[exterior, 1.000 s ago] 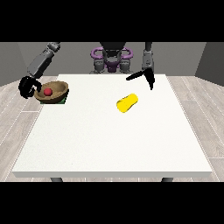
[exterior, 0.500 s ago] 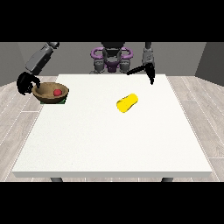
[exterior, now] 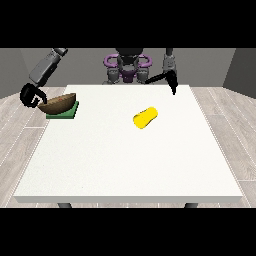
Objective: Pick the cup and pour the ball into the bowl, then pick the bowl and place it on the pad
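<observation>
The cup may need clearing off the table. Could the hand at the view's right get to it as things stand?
Probably yes: the hand holds nothing, and only bare table lies between it and the toppled cup.

We have one view only, from a camera standing across the white table [exterior: 130, 165] and facing the robot [exterior: 127, 65]. It sits above table height and looks down at a slant, so the near edge fills the lower part. The robot stands small at the far side. No second view shares the scene.
</observation>
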